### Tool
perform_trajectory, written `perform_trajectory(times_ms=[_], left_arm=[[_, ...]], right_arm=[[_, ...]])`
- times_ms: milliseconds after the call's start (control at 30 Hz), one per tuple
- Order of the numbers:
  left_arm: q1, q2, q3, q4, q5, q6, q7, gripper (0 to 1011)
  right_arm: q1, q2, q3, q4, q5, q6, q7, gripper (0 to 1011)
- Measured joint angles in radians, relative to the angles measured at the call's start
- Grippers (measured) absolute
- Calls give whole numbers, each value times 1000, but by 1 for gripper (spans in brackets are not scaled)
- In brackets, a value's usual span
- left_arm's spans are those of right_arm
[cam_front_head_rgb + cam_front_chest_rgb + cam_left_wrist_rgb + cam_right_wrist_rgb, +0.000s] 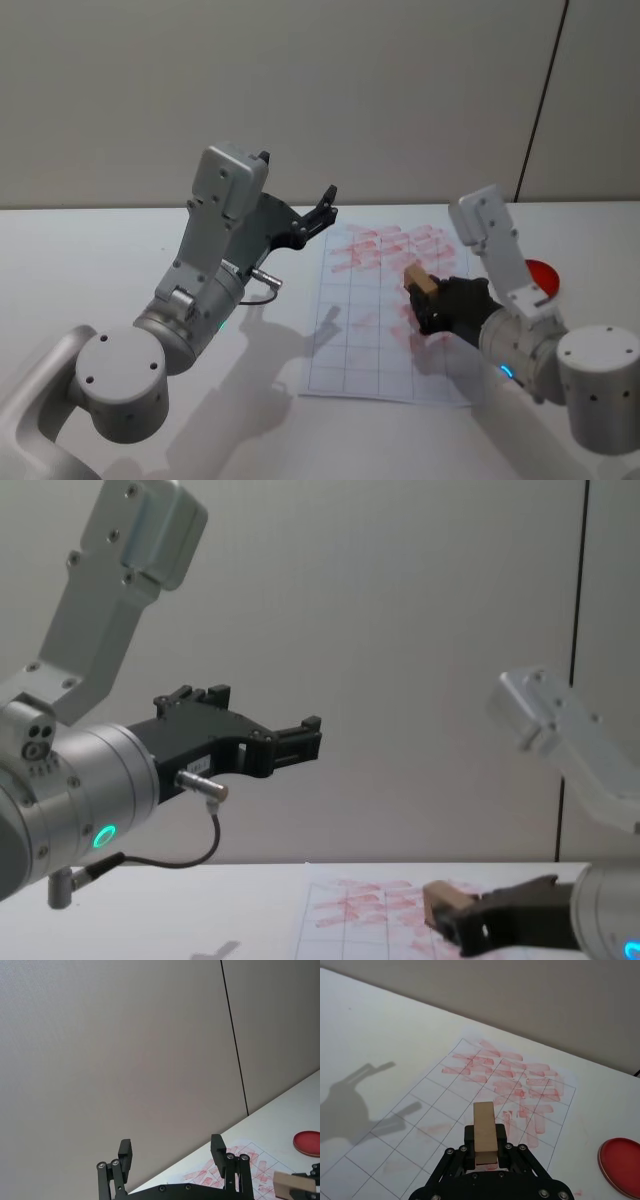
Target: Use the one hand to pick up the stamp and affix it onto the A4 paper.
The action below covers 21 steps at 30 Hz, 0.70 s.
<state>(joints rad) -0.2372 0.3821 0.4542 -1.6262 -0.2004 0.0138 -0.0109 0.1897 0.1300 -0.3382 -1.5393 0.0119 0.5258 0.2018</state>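
Note:
My right gripper is shut on the stamp, a small tan wooden block, and holds it above the right side of the A4 paper. The right wrist view shows the stamp clamped between the jaws of the right gripper, over the paper's grid. The white sheet carries many smudged red marks in its far half. In the chest view the stamp hangs just above the paper. My left gripper is open and raised high, left of the sheet, also seen as the left gripper.
A flat round red ink pad lies on the white table to the right of the paper, behind my right arm. It shows in the right wrist view as the ink pad. A grey wall stands behind the table.

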Motion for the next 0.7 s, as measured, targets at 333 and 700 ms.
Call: perform_trajectory(times_ms=[333,700], left_arm=[[0,0,0,0,0,0,0,1001],[0,0,0,0,0,0,0,1001]], right_arm=[[-3,-5,-23,40,-68,-14,12,219],[-3,-11,-30,98,-82,-50,6,220]])
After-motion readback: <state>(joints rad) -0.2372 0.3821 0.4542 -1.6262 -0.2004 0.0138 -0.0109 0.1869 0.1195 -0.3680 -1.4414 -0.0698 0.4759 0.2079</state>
